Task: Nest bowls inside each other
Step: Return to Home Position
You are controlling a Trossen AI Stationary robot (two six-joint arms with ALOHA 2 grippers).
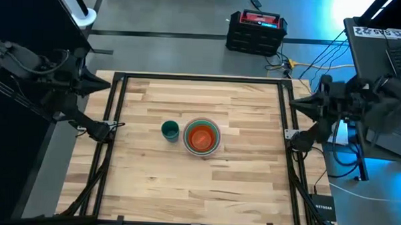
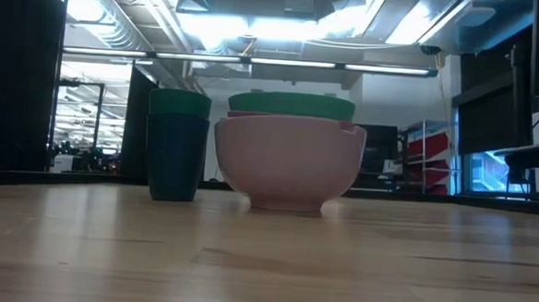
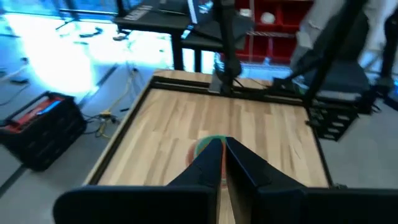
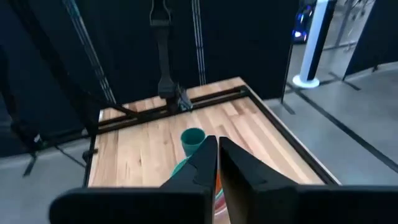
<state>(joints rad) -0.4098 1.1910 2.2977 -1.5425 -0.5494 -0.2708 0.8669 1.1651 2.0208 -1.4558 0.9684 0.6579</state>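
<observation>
Several bowls sit nested in one stack at the table's middle. The outer one is pale pink, a teal-green rim shows above it, and an orange-red bowl lies innermost. Just left of the stack stand two small cups, a green one nested in a dark blue one; from above they show as one teal cup. My left gripper hangs shut over the table's left rail. My right gripper hangs shut over the right rail. Both are far from the bowls and hold nothing.
A black metal frame runs along the table's left, right and far edges. A black and red case sits on the floor beyond the far edge. Bare wood lies between the bowls and the near edge.
</observation>
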